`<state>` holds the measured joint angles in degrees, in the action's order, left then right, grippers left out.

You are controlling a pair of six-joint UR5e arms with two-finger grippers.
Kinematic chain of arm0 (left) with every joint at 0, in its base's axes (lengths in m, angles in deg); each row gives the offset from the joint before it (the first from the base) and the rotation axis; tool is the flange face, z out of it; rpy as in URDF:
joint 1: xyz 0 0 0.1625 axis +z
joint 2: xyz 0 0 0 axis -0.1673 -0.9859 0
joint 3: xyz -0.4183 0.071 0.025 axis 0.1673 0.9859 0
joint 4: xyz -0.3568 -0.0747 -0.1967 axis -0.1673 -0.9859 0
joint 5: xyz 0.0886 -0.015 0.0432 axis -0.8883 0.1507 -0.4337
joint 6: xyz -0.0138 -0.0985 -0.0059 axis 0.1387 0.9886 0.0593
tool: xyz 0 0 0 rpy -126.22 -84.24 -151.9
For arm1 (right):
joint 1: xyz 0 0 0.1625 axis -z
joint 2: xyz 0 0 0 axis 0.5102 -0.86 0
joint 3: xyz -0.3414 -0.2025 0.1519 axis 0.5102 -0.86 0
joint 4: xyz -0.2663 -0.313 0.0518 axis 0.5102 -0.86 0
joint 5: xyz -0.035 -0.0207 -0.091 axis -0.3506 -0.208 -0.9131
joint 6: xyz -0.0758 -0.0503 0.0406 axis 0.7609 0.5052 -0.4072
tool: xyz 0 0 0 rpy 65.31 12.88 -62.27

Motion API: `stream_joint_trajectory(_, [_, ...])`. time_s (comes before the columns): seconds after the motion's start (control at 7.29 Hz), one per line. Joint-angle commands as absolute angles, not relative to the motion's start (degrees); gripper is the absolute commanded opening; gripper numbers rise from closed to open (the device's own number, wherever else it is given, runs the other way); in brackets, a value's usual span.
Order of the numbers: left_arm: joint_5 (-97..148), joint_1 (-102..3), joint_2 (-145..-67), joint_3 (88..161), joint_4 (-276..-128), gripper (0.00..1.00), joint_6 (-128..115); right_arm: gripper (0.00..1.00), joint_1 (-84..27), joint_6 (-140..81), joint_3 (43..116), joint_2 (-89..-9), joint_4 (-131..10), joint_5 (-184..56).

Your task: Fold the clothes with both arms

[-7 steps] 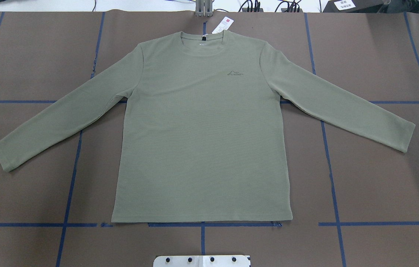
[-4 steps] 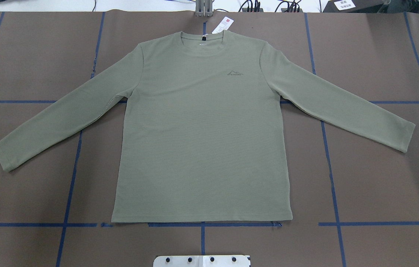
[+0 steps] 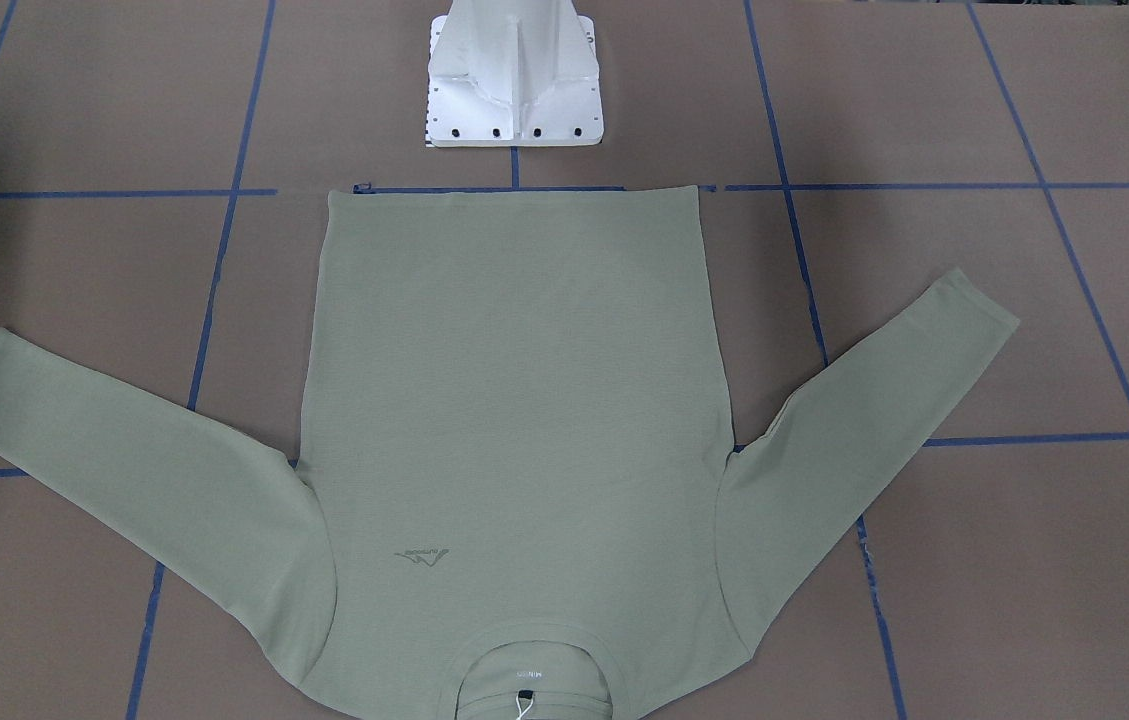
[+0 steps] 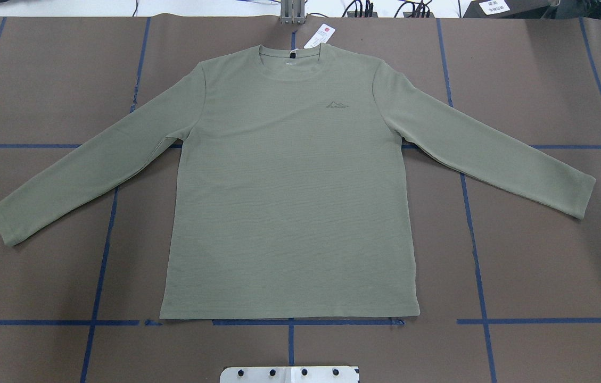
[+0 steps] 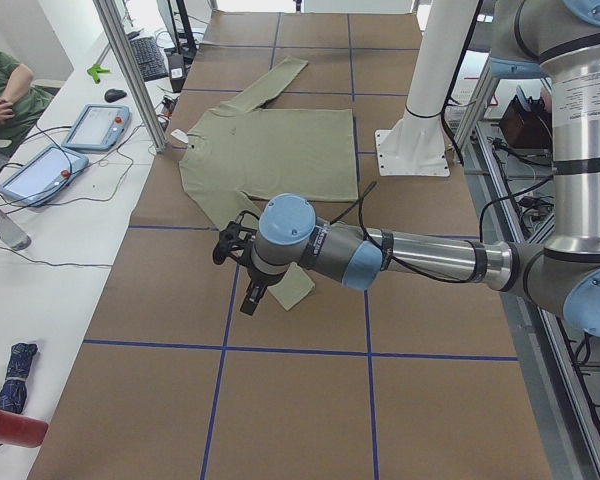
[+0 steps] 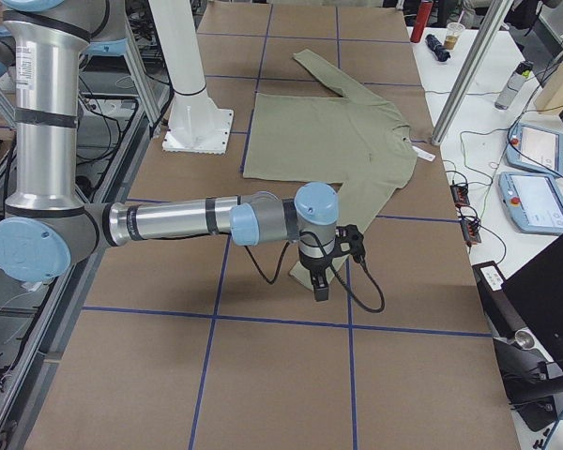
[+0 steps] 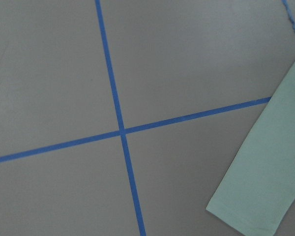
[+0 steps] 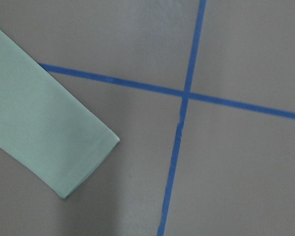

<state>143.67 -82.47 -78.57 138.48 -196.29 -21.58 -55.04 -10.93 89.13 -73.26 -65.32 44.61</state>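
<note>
Brown table [image 4: 545,255] with blue tape [image 4: 102,266] grid. Sage-green shirt [image 4: 289,202] lies flat at centre, face up, sleeves spread. Left gripper [image 5: 248,298] and right gripper [image 6: 321,287] each hover by a cuff; can't tell finger spread.

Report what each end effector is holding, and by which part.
Nothing. The shirt lies flat; left end effector and right end effector hang clear of it.

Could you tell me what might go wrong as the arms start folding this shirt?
Each cuff lies flat on the table cover, so the left gripper or right gripper may miss the fabric or scrape the cover. The loose hang tag beyond the collar could snag or stick out.
</note>
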Motion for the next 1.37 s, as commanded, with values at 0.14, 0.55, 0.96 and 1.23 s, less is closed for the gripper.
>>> stream_joint_trajectory(0.14, [143.0,-82.5,-79.8,137.0,-208.3,1.0,-21.4,1.0,-54.6,-11.9,86.6,-71.6,-52.2,45.5])
stream_joint_trajectory(0.55, [143.3,-82.6,-80.3,136.5,-210.6,1.0,-19.0,0.98,-46.6,-34.1,85.6,-72.0,-40.7,45.6])
stream_joint_trajectory(0.96, [143.4,-82.6,-80.3,136.8,-210.7,1.0,-19.1,0.9,-36.6,-55.8,74.8,-76.0,-16.0,36.4])
stream_joint_trajectory(1.23, [143.4,-82.6,-80.2,137.2,-210.7,1.0,-19.1,0.98,-36.6,-56.8,63.2,-75.7,-4.2,36.0])
